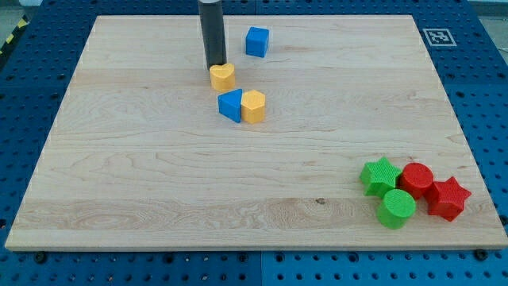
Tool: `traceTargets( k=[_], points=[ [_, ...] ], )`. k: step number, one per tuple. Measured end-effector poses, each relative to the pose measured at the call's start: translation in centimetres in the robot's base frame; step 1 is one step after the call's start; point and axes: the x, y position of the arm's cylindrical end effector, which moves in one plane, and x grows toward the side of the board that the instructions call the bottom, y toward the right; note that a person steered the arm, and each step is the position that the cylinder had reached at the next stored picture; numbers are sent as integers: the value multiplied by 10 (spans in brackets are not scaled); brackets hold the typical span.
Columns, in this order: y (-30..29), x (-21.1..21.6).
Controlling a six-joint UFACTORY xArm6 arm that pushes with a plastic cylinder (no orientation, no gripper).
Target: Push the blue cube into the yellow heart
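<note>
Wooden tabletop [159,183] fills most of the frame, blue pegboard [24,119] around it.

Dark rod comes down from the top edge, left of centre. My tip [215,66] sits at the upper edge of the yellow heart [222,76], touching or all but touching it; can't tell which. No jaws on this tool, just the plain rod, so nothing to open or close.

Blue cube [256,41] lies in the upper middle, to the right of the rod and a little above the heart, clearly apart from both.

Just below the heart: a blue block [231,105], wedge-like, shape not certain, pressed side by side against a yellow block [253,106] with faceted sides on its right. Small gap between the heart and this pair.

Lower right corner, well apart from everything else, a tight cluster: green star [380,175], red cylinder [416,179], red star [448,198], green cylinder [395,208]. They appear to touch one another.

A black-and-white marker [437,36] sits at the tabletop's upper right corner.
</note>
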Motion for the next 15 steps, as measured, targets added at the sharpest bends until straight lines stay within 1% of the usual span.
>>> traceTargets(
  k=[1, 2, 3, 4, 5, 6, 7, 8, 9, 10, 11, 12, 13, 14, 15],
  points=[
    [8, 18],
    [20, 23],
    [12, 12],
    [-5, -26],
    [-5, -84],
    [16, -127],
    [48, -130],
    [48, -117],
    [48, -89],
    [54, -79],
    [72, -85],
    [104, -89],
    [116, -88],
    [116, -83],
    [116, -63]
  ],
)
